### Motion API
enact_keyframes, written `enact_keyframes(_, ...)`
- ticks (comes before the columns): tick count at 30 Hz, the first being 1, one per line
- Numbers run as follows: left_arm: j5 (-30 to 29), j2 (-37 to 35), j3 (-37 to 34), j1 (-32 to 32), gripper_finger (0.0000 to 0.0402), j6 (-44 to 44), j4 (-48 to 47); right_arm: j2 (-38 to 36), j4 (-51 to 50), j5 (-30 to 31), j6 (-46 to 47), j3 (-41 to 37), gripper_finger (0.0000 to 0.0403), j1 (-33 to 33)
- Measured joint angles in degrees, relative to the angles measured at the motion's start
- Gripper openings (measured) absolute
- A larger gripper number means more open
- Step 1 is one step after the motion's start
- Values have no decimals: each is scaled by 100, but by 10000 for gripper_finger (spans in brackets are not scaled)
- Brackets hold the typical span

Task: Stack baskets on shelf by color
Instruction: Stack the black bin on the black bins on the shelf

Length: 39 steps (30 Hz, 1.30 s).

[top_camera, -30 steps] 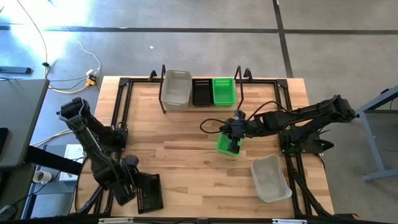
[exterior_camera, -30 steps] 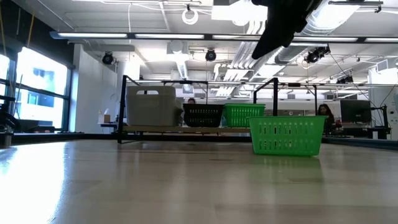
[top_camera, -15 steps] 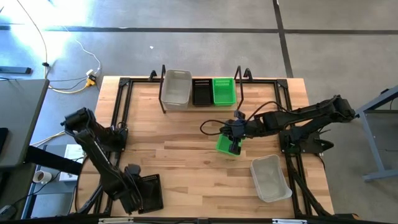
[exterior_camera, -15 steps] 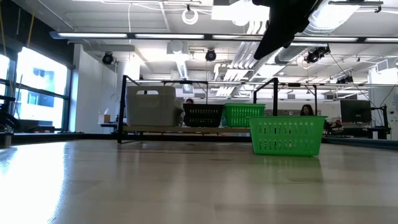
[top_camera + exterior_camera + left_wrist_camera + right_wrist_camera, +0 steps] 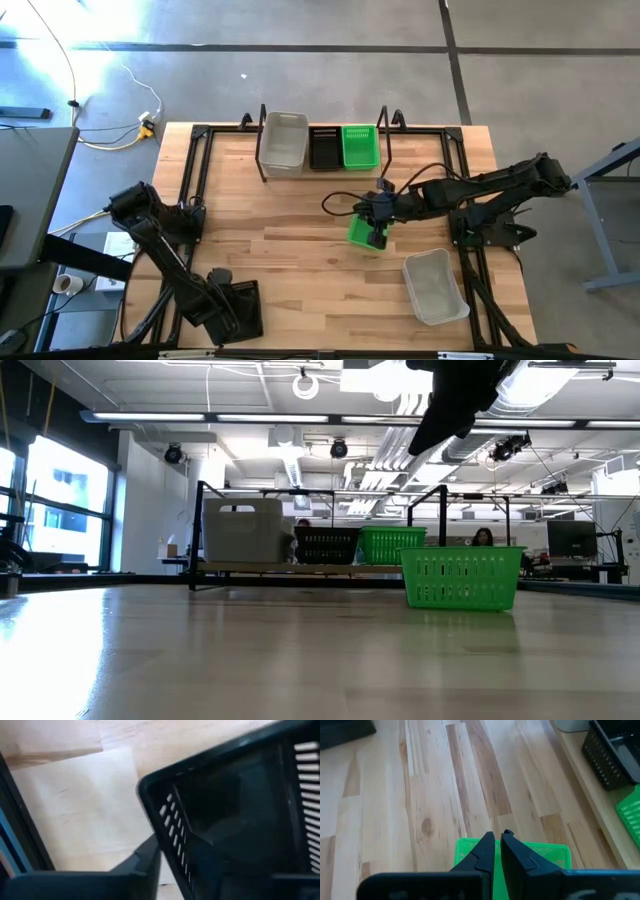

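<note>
On the shelf (image 5: 383, 135) at the far edge stand a whitish basket (image 5: 283, 140), a black basket (image 5: 325, 148) and a green basket (image 5: 360, 146), each on its base. A second green basket (image 5: 362, 233) sits on the table mid-right. My right gripper (image 5: 498, 840) hovers shut above it, well clear of its rim (image 5: 460, 550). Another whitish basket (image 5: 435, 287) lies near the right edge. By the near left corner, my left gripper (image 5: 222, 306) is open at a black basket (image 5: 241, 310). One finger (image 5: 146, 861) stands outside its perforated wall (image 5: 172, 827), the other inside.
Black metal frame legs (image 5: 190, 180) run along both sides of the tabletop. Open wood lies between the shelf and the loose baskets. A cable (image 5: 340, 196) loops beside my right gripper. Paper (image 5: 75, 810) shows beyond the table's edge under my left arm.
My left arm has reached toward the near edge and down. That has brought its gripper up to the black basket in the near left corner. The baskets have stayed where they were.
</note>
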Motion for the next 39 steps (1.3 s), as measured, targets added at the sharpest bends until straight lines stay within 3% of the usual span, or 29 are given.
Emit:
enact_keyframes(5, -161, -5, 7, 119, 9, 43, 10, 0, 82, 0, 102, 0, 16, 121)
enact_keyframes(10, -537, -140, 7, 328, 10, 178, 68, 0, 180, 33, 128, 0, 16, 359)
enact_keyframes(17, -1843, -645, 7, 658, 6, 639, 64, 0, 198, 59, 370, 0, 16, 766)
enact_keyframes(22, -2449, -986, 4, 1073, 4, 1446, 59, 0, 204, 70, 355, 0, 16, 992)
enact_keyframes(33, -2794, -1505, 7, 2581, 4, 3509, 211, 0, 1235, 37, -170, 0, 16, 1124)
enact_keyframes(39, -2798, -1521, 4, 3462, 4, 3893, 324, 0, 2157, 33, -939, 0, 16, 939)
